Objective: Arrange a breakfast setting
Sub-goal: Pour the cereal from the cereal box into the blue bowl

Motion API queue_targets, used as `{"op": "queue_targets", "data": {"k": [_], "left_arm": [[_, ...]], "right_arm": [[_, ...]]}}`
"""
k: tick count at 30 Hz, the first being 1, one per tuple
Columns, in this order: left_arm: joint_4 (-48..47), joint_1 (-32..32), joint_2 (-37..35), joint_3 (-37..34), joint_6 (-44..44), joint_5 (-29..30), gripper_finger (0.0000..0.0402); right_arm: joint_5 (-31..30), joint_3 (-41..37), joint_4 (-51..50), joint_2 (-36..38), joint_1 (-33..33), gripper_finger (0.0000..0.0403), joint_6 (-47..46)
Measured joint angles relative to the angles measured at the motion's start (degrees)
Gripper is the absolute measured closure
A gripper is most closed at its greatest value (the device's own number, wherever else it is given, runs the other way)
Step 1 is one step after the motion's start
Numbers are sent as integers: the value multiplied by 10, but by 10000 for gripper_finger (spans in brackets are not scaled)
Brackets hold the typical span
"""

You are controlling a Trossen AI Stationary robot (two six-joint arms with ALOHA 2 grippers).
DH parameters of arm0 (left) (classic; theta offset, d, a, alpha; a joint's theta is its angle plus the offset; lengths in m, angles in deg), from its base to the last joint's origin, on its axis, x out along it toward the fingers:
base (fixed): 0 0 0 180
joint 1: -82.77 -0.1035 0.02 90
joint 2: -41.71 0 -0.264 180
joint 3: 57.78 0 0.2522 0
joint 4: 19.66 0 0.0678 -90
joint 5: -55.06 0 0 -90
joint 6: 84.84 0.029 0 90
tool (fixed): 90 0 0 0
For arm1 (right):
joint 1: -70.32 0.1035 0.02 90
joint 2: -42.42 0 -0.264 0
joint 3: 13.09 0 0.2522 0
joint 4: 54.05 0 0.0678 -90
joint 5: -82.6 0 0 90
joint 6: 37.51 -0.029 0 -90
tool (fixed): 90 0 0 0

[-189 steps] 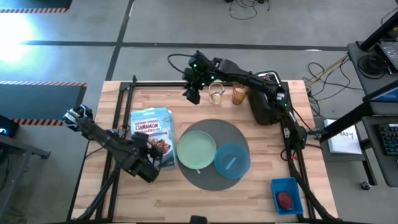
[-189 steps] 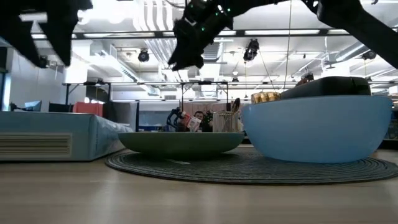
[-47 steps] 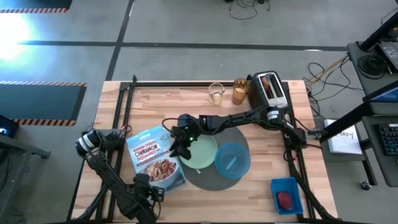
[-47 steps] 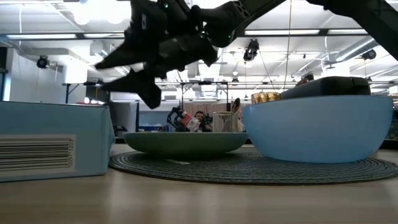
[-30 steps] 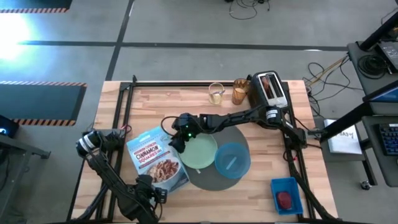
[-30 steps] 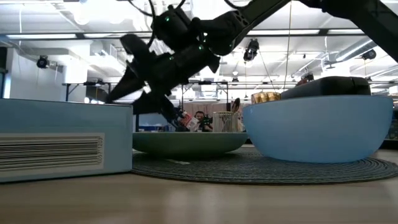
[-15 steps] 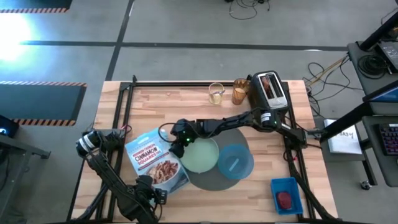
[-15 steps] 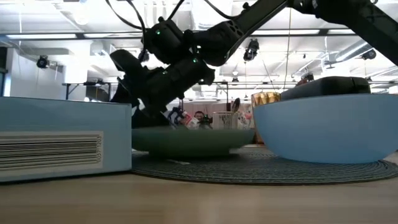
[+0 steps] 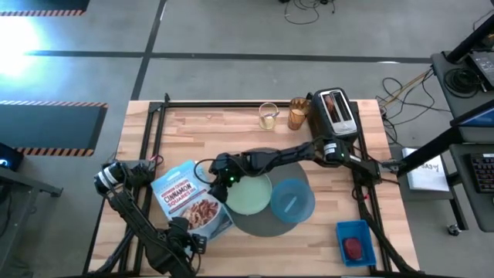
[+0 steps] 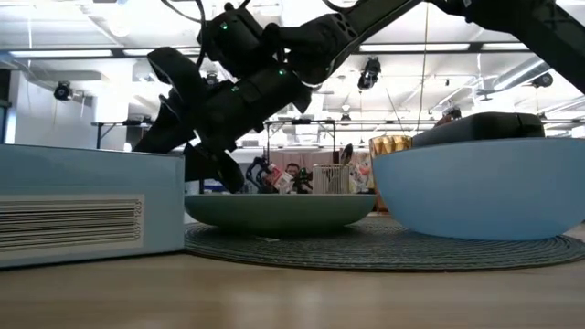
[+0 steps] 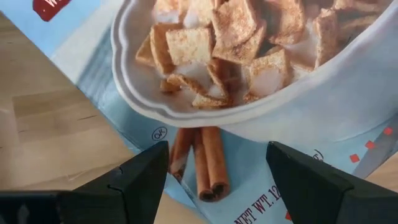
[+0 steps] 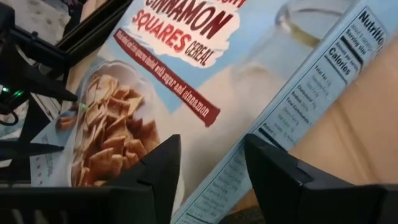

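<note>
A light-blue cereal box (image 9: 185, 202) lies flat on the table, left of the round dark-grey mat (image 9: 255, 224). The mat bears the pale green plate (image 9: 248, 193) and the blue bowl (image 9: 293, 202). My right gripper (image 9: 218, 176) is open at the middle of the box's long right side. In its wrist view the fingers (image 12: 155, 174) straddle the edge between the box's front face and its long side panel (image 12: 311, 87). My left gripper (image 11: 217, 149) is open, pointing down over the box's near corner (image 11: 205, 180). My right gripper comes slanting down from the table's right, one finger over the box's front face (image 12: 186, 124) and one beside the side panel. I cannot tell whether either finger touches the box. My left gripper's fingers (image 11: 140, 180) flank the near corner; touch cannot be told.
At the far edge stand a clear glass (image 9: 268, 116), the amber glass (image 9: 297, 116) and a toaster (image 9: 333, 112) with brown toast in a slot. A blue tray (image 9: 355, 243) with a small red piece sits at the near right. A black frame (image 9: 154, 139) borders the table's left.
My right gripper has moved toward the table's near side and down, from the far edge beside the clear glass to the middle of the box's long right side. The box has turned, its far end swinging left while its near end moved toward the table's near side. The blue bowl has slid slightly right.
</note>
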Motion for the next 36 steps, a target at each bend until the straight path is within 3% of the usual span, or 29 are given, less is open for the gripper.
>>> {"op": "queue_targets", "data": {"k": [8,19,27,30,36], "left_arm": [[-7,0,0,0,3,0,141],[-7,0,0,-4,2,4,141],[-132,2,1,76,-22,24,141],[-156,8,4,108,-23,-4,141],[-149,21,39,127,-37,-135,141]], "right_arm": [[2,0,4,-22,9,287,-4],[13,16,-4,-24,14,233,6],[29,17,-2,-24,17,219,4],[27,17,-3,-25,16,220,5],[22,17,-4,-25,15,220,11]]}}
